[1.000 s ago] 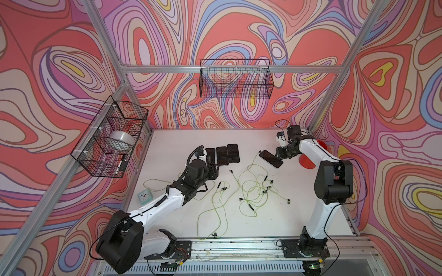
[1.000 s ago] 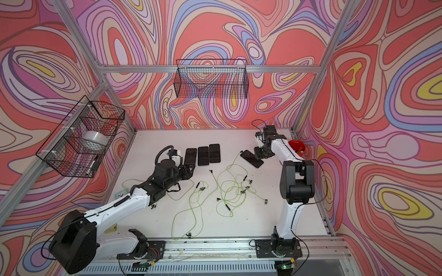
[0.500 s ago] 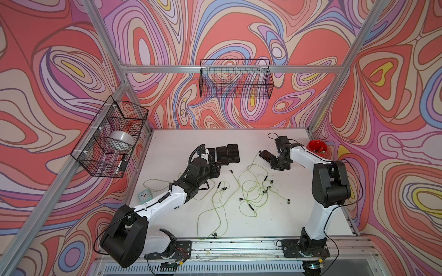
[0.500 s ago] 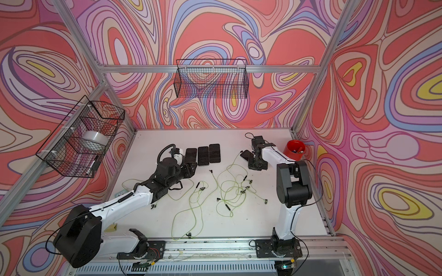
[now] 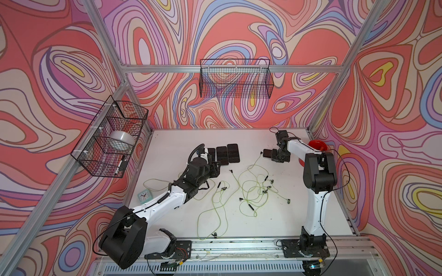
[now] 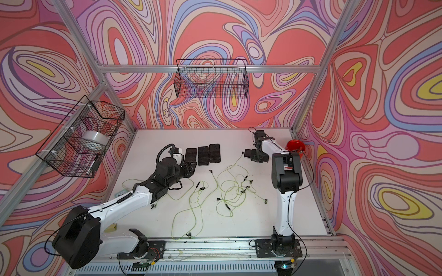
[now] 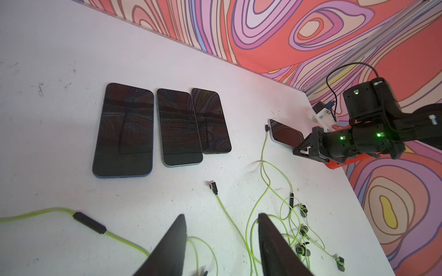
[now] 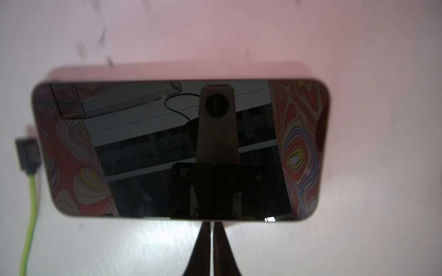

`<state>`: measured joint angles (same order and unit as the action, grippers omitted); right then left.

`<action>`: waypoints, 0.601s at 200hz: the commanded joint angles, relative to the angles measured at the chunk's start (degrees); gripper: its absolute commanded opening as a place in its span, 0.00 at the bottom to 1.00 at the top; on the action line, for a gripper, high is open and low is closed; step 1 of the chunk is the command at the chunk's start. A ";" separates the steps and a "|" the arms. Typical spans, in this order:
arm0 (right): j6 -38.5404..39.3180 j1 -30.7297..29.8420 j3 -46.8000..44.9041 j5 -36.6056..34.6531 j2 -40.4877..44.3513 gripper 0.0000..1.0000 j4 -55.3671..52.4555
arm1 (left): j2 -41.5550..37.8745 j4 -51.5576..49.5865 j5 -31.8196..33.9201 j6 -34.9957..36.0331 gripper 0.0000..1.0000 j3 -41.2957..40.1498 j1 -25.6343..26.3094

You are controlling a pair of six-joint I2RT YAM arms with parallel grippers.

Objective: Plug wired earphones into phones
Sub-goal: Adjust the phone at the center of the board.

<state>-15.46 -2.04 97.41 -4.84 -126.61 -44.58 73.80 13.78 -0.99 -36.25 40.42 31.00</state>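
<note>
Three phones (image 7: 179, 126) lie side by side on the white table, in both top views too (image 5: 222, 155) (image 6: 203, 155). A fourth phone (image 8: 181, 148) (image 5: 267, 153) lies apart, with a dark plug (image 8: 27, 153) and green cable at its short end. My right gripper (image 8: 212, 224) (image 5: 275, 156) is shut, its tips against that phone's long edge, gripping nothing. The wired earphones (image 5: 253, 188) (image 6: 229, 188) lie tangled mid-table. My left gripper (image 7: 221, 219) (image 5: 216, 168) is open and empty over the cables, just short of the phone row. A loose plug (image 7: 213, 186) lies ahead of it.
A red bowl (image 5: 317, 145) sits at the back right behind the right arm. A small clock (image 5: 144, 196) stands at the table's left edge. Wire baskets hang on the back wall (image 5: 235, 80) and the left wall (image 5: 112, 138). A metal rail runs along the front.
My right gripper has closed and come down to the fourth phone's long edge; that phone has turned and shifted slightly. The left arm has crept a little towards the phone row.
</note>
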 commanded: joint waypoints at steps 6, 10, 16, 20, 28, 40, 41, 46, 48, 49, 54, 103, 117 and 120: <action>3.47 2.03 9.72 -2.42 -8.63 0.09 -0.51 | -0.99 -0.04 0.93 -0.65 0.50 1.23 -0.42; 3.60 2.12 11.89 -2.21 -9.76 0.10 -1.00 | -0.75 0.04 0.87 -0.78 0.50 1.38 -0.41; 3.47 2.09 14.53 -2.32 -11.09 0.10 -1.79 | -0.64 0.10 0.76 -0.98 0.50 1.54 -0.42; 3.28 2.14 16.21 -2.42 -11.77 0.10 -2.44 | -0.59 0.17 0.74 -1.08 0.50 1.58 -0.42; 2.57 2.06 19.05 -2.83 -12.26 0.10 -5.94 | -0.71 0.18 0.60 -1.35 0.50 1.59 -0.42; 0.72 1.80 18.52 -4.00 -9.04 0.10 -9.18 | -1.52 -0.12 0.52 -1.59 0.50 1.55 -0.42; 0.58 1.70 18.04 -4.11 -8.50 0.10 -9.11 | -1.62 -0.14 0.49 -1.57 0.50 1.48 -0.42; -0.03 1.25 14.98 -4.68 -5.51 0.10 -7.68 | -2.05 -0.37 0.56 -1.58 0.50 1.27 -0.42; -0.36 1.08 13.95 -4.83 -4.29 0.10 -6.81 | -2.27 -0.45 0.69 -1.62 0.50 1.11 -0.42; -0.54 0.99 13.42 -4.87 -3.66 0.10 -6.30 | -2.40 -0.48 0.75 -1.67 0.50 1.09 -0.42; -1.16 0.55 9.60 -4.64 -0.78 0.10 -3.51 | -2.82 -0.64 0.86 -1.73 0.50 0.77 -0.42; -1.89 -4.65 10.78 1.85 -2.99 0.15 4.79 | -2.43 -1.00 -0.67 -1.30 0.50 1.15 -0.42; -3.05 -6.09 12.92 3.32 -5.60 0.14 8.11 | -3.13 -0.18 -0.28 -1.87 0.50 0.53 -0.42; -3.51 -6.31 13.63 3.54 -6.30 0.15 8.59 | -3.40 -0.02 -0.25 -2.01 0.50 0.35 -0.42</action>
<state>-17.06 -5.67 107.90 -4.29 -127.24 -41.43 71.48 13.04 -1.30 -37.17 40.42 31.00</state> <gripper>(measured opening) 0.145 0.498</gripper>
